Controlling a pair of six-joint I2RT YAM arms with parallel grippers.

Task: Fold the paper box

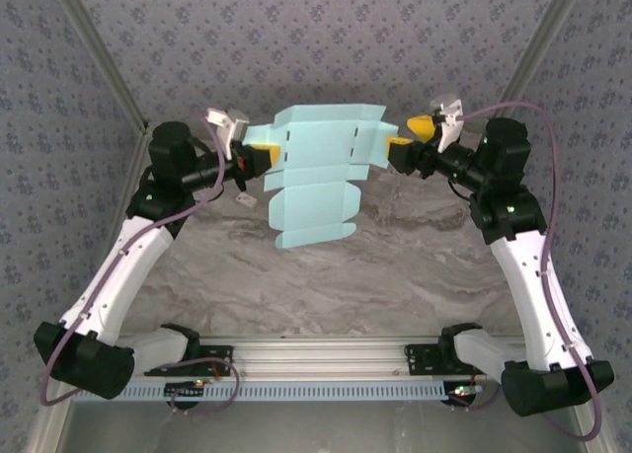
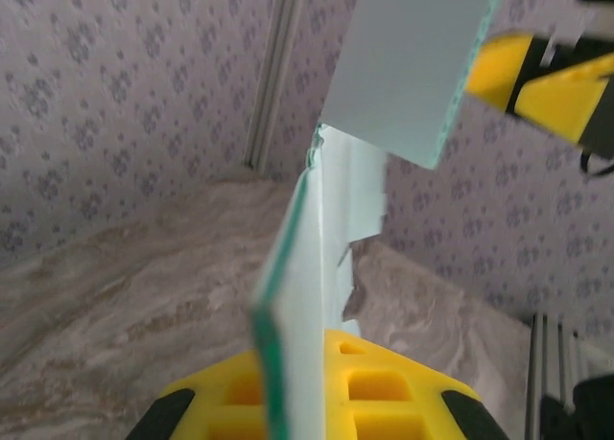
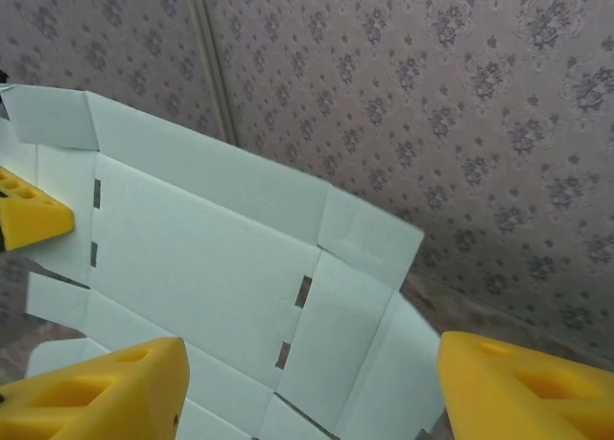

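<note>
Left fingers (image 2: 432,406) are clamped on the left edge of the paper box (image 1: 316,172), while the right fingers (image 3: 144,402) stand wide apart at its right edge, closed on nothing. Patterned grey walls (image 1: 296,38) enclose a marbled grey surface (image 1: 326,275). The left arm (image 1: 118,256) and right arm (image 1: 528,265) rise and bend inward toward the box. Unfolded, it hangs above the surface, its widest band running left to right, its lower panels reaching toward the arm bases.
</note>
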